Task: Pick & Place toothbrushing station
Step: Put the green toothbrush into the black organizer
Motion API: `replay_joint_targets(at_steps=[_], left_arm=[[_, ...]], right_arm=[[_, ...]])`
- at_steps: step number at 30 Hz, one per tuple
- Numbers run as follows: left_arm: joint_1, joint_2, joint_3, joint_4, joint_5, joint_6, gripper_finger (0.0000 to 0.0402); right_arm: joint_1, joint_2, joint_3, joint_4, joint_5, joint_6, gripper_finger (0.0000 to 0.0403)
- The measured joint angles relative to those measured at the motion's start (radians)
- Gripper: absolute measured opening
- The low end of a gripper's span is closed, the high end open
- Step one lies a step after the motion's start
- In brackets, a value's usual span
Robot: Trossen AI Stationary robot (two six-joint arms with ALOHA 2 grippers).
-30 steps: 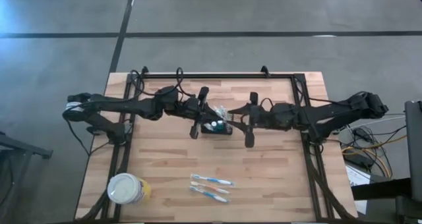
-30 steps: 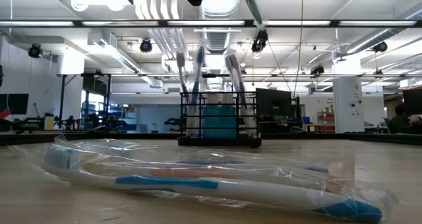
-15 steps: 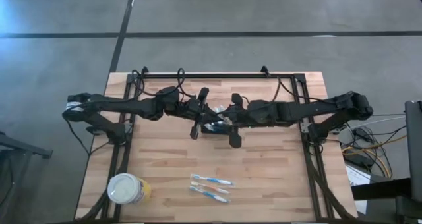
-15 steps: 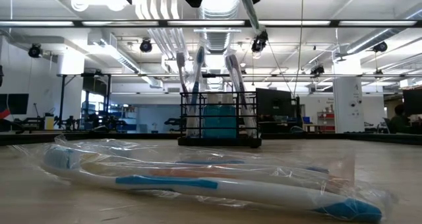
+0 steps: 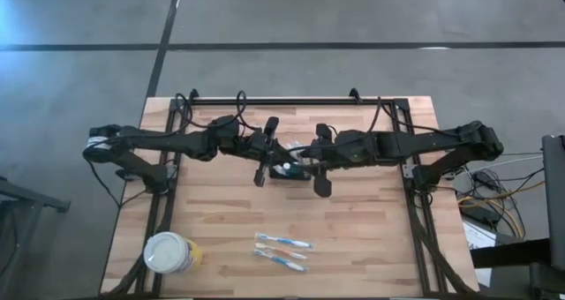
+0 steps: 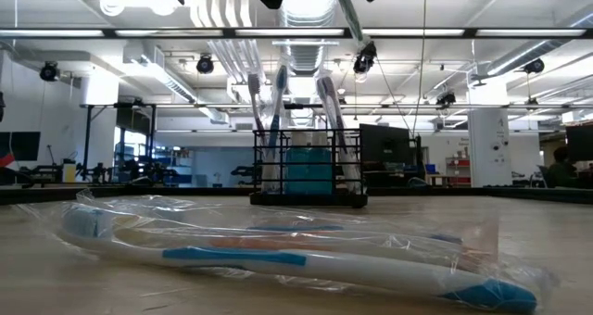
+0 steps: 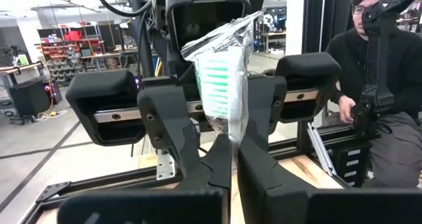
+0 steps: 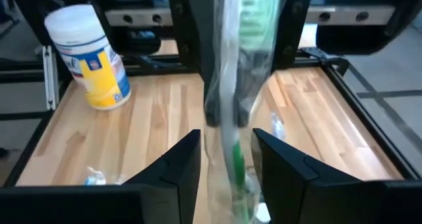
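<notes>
Wooden table (image 5: 353, 238): butcher-block top inside a black frame, seen from above with both arms reaching in toward its middle.

Left arm (image 5: 168, 143): extends from the table's left edge to the centre. Right arm (image 5: 415, 146): extends from the right edge to the same spot, so the two wrists face each other across the caddy.

Toothbrushing station (image 5: 290, 168): a black wire-mesh rectangular caddy standing upright on the table near its centre, between the two grippers. In the low view the caddy (image 6: 309, 165) rests flat on the tabletop with wrapped toothbrushes leaning out of it and a teal item inside.

Round tub (image 5: 169, 253): white lid, yellow label, near the table's front left corner, well apart from the caddy.

Packaged toothbrushes (image 5: 282, 249): three clear-wrapped toothbrushes lying flat near the front edge, to the right of the tub.

Left gripper (image 7: 229, 159): at the caddy's left side, fingers nearly together, pinching a plastic-wrapped green-bristled toothbrush (image 7: 223, 76) that stands upright between them.

Right gripper (image 8: 226, 159): at the caddy's right side, fingers parted a little, with a wrapped toothbrush (image 8: 237, 59) standing in the gap; whether the pads touch it cannot be told.

Person (image 7: 369, 72): in dark clothing, beyond the table in the left wrist view.
</notes>
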Motion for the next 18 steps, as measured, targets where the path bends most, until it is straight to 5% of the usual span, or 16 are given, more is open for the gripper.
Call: replay_joint_targets(at_steps=[6,14,18], left_arm=[[0.000,0.000,0.000,-0.001,-0.006,0.002,0.0007],[0.000,0.000,0.000,-0.019,-0.007,0.009,0.0007],[0.000,0.000,0.000,-0.019,-0.008,0.002,0.0012]], right_arm=[[0.000,0.008,-0.002,-0.014,0.000,-0.003,0.0117],[0.000,0.011,-0.002,-0.020,-0.002,-0.042,0.0022],[0.000,0.011,-0.002,-0.020,-0.002,-0.043,0.0018]])
